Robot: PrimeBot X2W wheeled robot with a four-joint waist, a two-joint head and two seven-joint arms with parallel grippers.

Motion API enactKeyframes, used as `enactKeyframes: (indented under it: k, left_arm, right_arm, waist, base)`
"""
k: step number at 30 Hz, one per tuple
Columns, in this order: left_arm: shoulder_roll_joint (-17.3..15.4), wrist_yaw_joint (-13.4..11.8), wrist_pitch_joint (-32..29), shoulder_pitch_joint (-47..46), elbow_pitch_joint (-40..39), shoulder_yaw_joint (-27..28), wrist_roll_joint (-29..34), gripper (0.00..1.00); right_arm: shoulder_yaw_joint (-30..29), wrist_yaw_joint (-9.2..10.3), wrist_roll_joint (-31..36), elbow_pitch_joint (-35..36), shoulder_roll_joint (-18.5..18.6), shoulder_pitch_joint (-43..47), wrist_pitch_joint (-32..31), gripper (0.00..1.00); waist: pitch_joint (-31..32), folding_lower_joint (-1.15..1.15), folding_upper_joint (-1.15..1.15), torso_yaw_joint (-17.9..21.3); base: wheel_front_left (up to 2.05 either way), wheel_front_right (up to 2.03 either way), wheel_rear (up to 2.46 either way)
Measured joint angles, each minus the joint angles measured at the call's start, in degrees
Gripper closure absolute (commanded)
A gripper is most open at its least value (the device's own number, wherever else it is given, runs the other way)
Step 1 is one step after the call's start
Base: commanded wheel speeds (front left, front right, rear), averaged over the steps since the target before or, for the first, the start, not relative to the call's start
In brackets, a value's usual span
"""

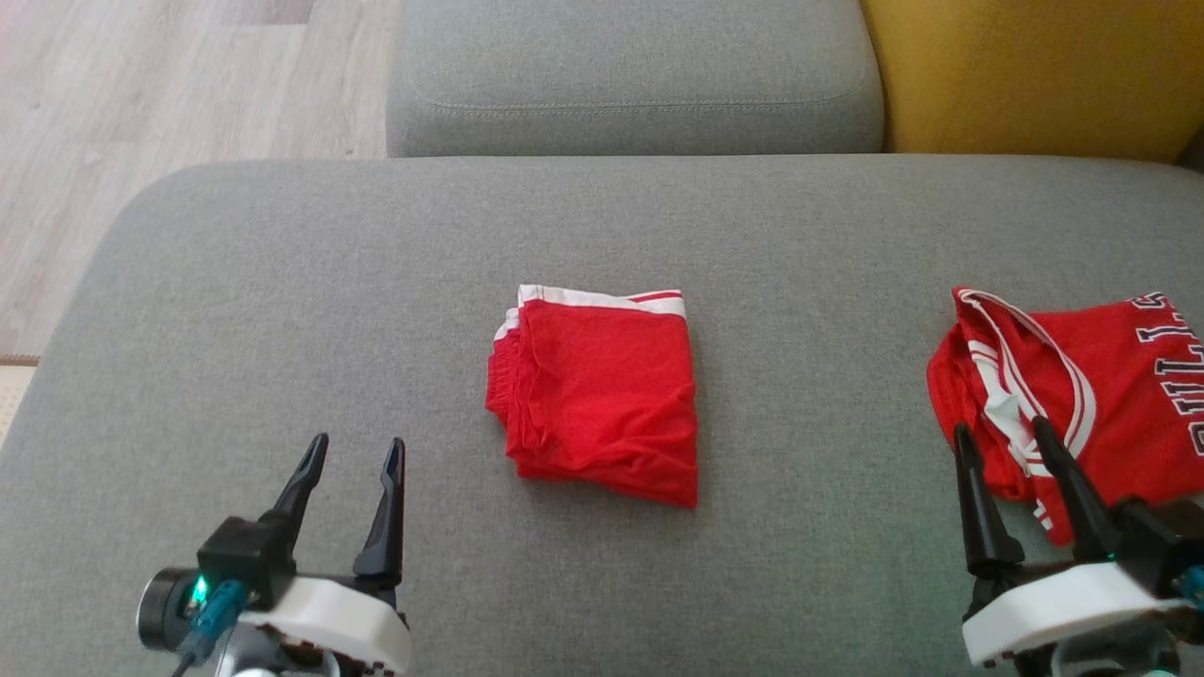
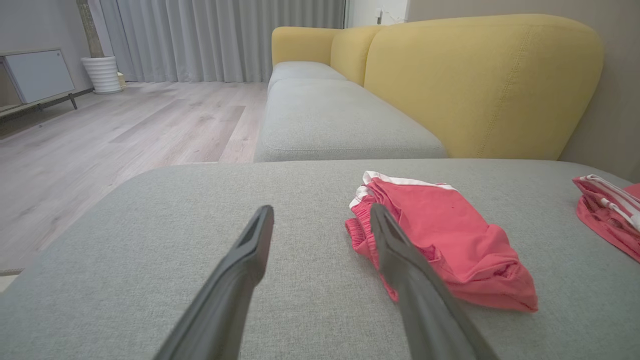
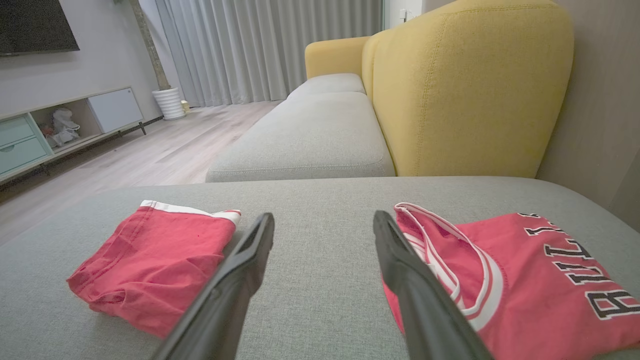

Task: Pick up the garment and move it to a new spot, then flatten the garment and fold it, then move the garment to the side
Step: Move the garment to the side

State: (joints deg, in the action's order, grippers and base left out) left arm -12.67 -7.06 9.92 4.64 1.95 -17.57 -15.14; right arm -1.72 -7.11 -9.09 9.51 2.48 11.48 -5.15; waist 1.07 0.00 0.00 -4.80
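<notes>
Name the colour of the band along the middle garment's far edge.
White band on the red middle garment; clearest in the head view.

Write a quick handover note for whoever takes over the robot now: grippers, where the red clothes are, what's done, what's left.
Left gripper: open, empty, above the grey fabric seat cushion, near left.
Right gripper: open, empty, by the edge of the red jersey with black-and-white lettering, at right.
Red cloth garment with white trim: centre of the cushion, lying free.
Done: it looks folded.
Left: probably moving it aside.
</notes>
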Motion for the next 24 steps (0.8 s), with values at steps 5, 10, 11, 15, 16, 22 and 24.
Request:
enactKeyframes:
  k: [5,10,11,15,16,22,24]
  left_arm:
    - [-0.1,-0.4,-0.3,0.0,-0.3,-0.1,0.5,0.00]
    - [-0.3,-0.6,-0.3,0.0,-0.6,-0.1,0.5,0.00]
    - [-0.4,-0.6,-0.3,0.0,-0.6,-0.1,0.5,0.00]
    - [-0.6,-0.8,-0.3,0.0,-0.6,-0.2,0.5,0.00]
    - [-0.7,-1.0,-0.3,0.0,-0.6,-0.2,0.5,0.00]
    - [-0.9,-1.0,-0.6,0.0,-0.6,-0.4,0.5,0.00]
    - [-0.9,-1.0,-0.6,-0.2,-0.7,-0.5,0.5,0.00]
  right_arm:
    - [0.0,0.00,0.0,0.0,0.0,0.0,0.0,0.00]
    - [0.1,0.00,0.0,0.0,0.0,0.0,0.0,0.00]
    - [0.1,0.00,0.0,0.0,0.0,0.0,0.0,0.00]
    - [0.1,0.00,0.0,-0.1,0.0,0.0,0.0,0.00]
    - [0.1,0.00,0.0,-0.1,0.0,0.0,0.0,0.00]
    - [-0.6,0.00,-0.2,-0.7,0.0,0.0,0.0,0.00]
    - [-1.2,0.00,-0.3,-1.3,0.0,0.0,0.0,0.00]
  waist:
    - [-0.1,0.00,0.00,0.0]
    - [-0.1,0.00,0.00,-0.1]
    - [-0.1,0.00,0.00,-0.1]
    - [-0.1,0.00,0.00,-0.2]
    - [-0.1,0.00,0.00,-0.2]
    - [-0.1,0.00,0.00,-0.8]
    - [-0.3,0.00,0.00,-1.5]
  base:
    - [0.00,0.00,0.00]
    - [0.00,0.00,0.00]
    - [0.00,0.00,0.00]
    - [0.00,0.00,0.00]
    - [0.00,0.00,0.00]
    - [0.00,0.00,0.00]
    - [0.00,0.00,0.00]
